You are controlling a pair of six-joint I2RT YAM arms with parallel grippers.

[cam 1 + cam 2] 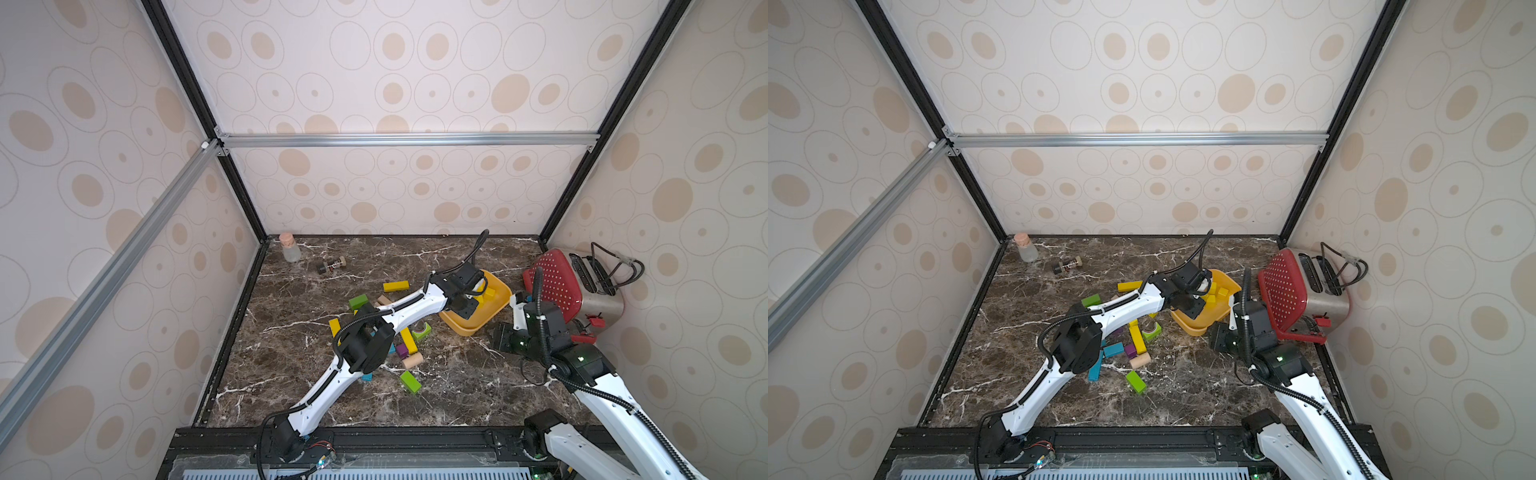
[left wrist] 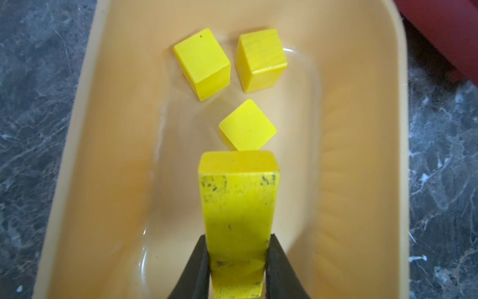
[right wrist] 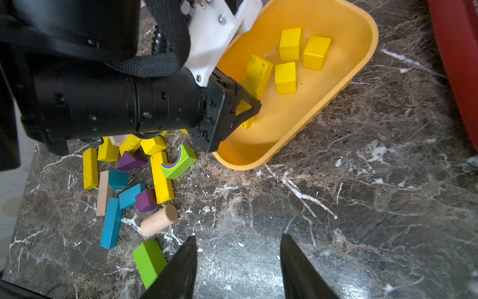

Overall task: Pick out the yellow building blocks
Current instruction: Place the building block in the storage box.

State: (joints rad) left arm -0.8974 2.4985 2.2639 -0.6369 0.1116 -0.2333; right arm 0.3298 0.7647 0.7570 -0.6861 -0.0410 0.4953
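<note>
Left pincer grips a yellow bar by one end, its long axis pointing straight out over the bowl toward three yellow cubes inside; right pincer hangs beside the bowl, jaws parted and empty, with other yellow blocks lying just outside it.

Both top views look steeply down from high above the front edge of the marble table, facing the back wall; the orange-yellow bowl sits small, right of centre. The left wrist camera peers straight into that bowl from very close. The right wrist camera sees it obliquely from farther back. All four share the bowl.
</note>
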